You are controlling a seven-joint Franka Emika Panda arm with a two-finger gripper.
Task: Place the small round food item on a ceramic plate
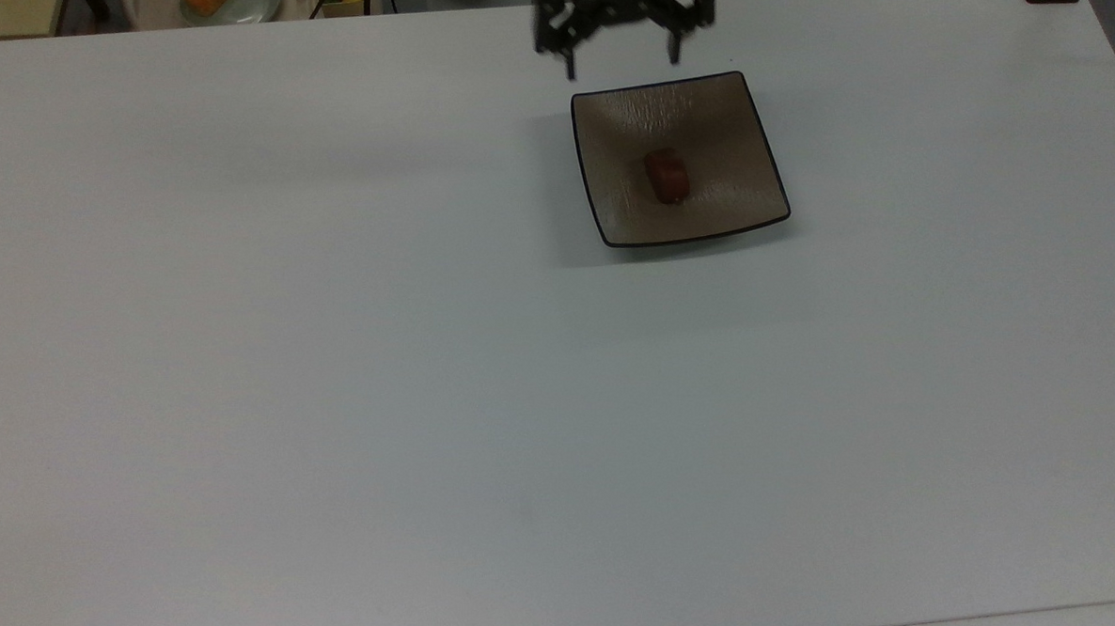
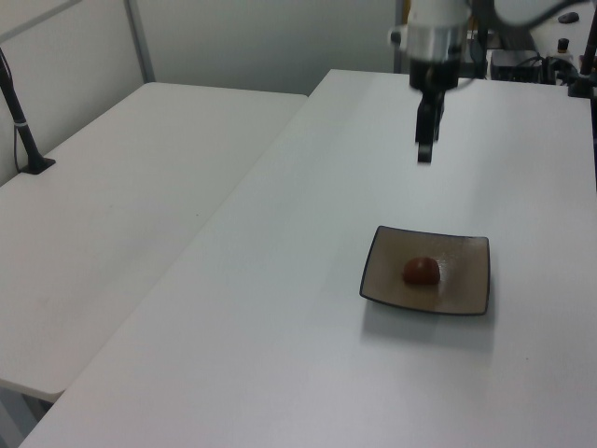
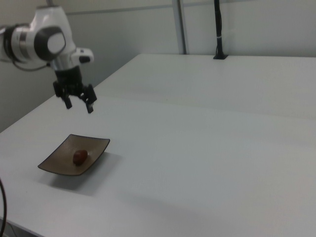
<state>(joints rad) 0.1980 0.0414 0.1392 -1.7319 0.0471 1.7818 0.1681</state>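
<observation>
The food item [image 1: 666, 176] sits on the plate [image 1: 629, 218], right about in the middle of the dish, a small glossy reddish-brown lump lying free with nothing touching it. In the left view it [image 2: 421, 271] shows as a rounded mound on the tan glaze of the plate [image 2: 464, 297]; in the right view it [image 3: 79, 157] rests in the plate's [image 3: 57, 165] shallow hollow.

The plate itself is square, tan-brown with a thin black rim and upturned corners. It sits flat on the white table [image 1: 334, 360], toward the far edge in the top view and a little right of centre, well away from the near edge.

The gripper [image 1: 620, 58] hangs in the air above the table, and its two black fingers [image 1: 568, 63] are spread wide apart, holding nothing. In the top view it is just beyond the plate's far rim, at the table's far edge. In the left view the gripper [image 2: 424, 154] hangs well above the plate and farther back, fingers pointing down. In the right view the gripper [image 3: 79, 105] hovers high over the plate's far side, the open fingers plain to see, with the white arm [image 3: 42, 42] reaching in from the right view's left.

At the top view's far left corner, beyond the table, a pale round plate [image 1: 257, 6] holds orange food [image 1: 207, 1].
</observation>
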